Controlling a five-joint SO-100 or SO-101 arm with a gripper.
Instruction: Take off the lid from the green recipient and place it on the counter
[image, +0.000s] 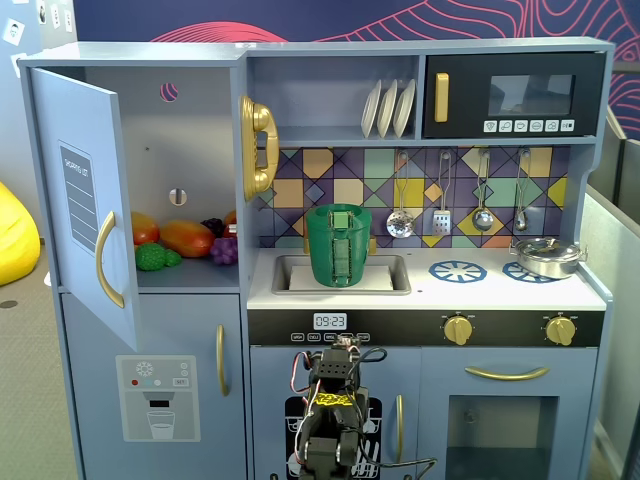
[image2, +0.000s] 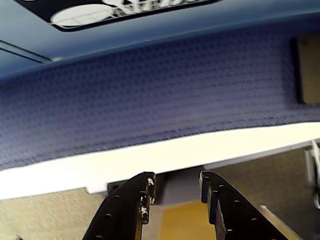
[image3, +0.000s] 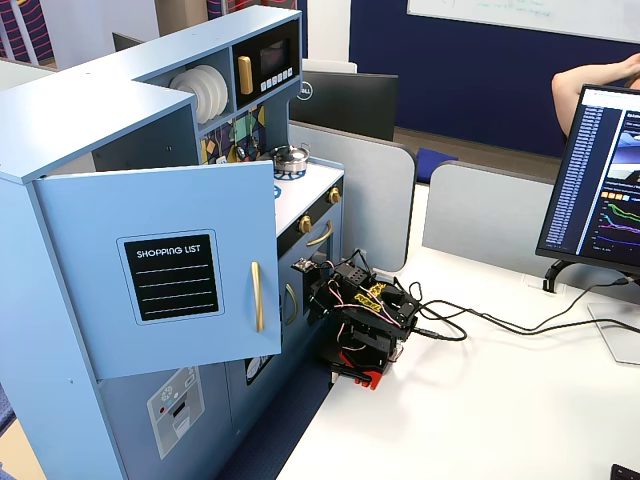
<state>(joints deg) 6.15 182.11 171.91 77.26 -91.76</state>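
Note:
The green recipient (image: 339, 250) stands upright in the recessed sink of the white counter (image: 480, 291) in a fixed view. Its handle strap faces the camera. The lid (image: 325, 210) sits on its rim, seen edge-on. My arm (image: 335, 400) is folded low in front of the kitchen's lower cabinet, far below the pot. It also shows in the other fixed view (image3: 362, 318), where the open door hides the pot. In the wrist view my gripper (image2: 177, 182) is open and empty. It faces a blue textured panel and a white edge.
A steel pan (image: 548, 256) sits on the right burner. The fridge door (image: 85, 200) stands open at the left, with toy fruit (image: 185, 238) inside. Utensils (image: 440, 205) hang behind the counter. Cables (image3: 480, 325) and a monitor (image3: 590, 180) are on the desk.

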